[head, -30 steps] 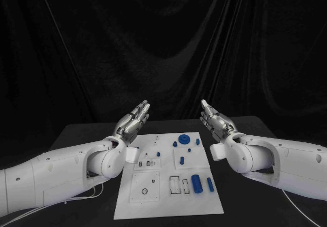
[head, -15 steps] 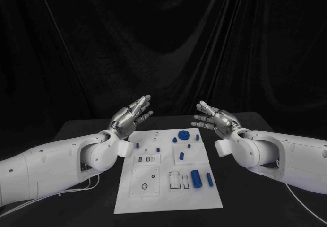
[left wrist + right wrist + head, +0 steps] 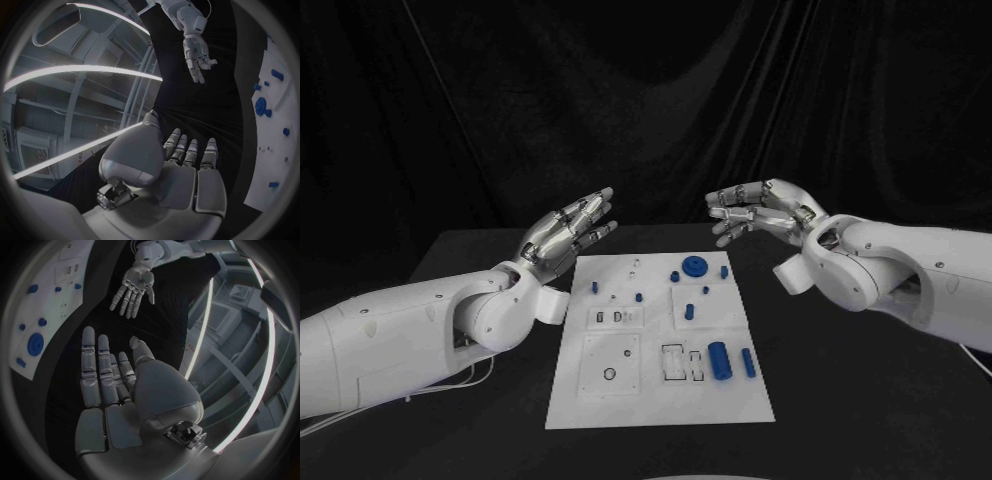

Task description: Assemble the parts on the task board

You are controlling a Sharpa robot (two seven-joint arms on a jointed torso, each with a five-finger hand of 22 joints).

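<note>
Seeing from my remote seat:
left robot hand [image 3: 571,230]: empty, fingers apart, raised above the surface [image 3: 848,360]
right robot hand [image 3: 762,208]: empty too, fingers spread
task board [image 3: 661,400]: blue parts [image 3: 718,360] lying on it

White task board [image 3: 661,400] on black table [image 3: 877,400]. Blue parts [image 3: 718,360], among them a round blue gear [image 3: 689,266]. Silver left hand [image 3: 570,230] and silver right hand [image 3: 762,210] on white arms [image 3: 401,330]. Black curtain [image 3: 646,100] behind.

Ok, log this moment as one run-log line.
left hand: open, raised, empty | right hand: open, raised, empty | task board: untouched | blue parts: lying on board
</note>
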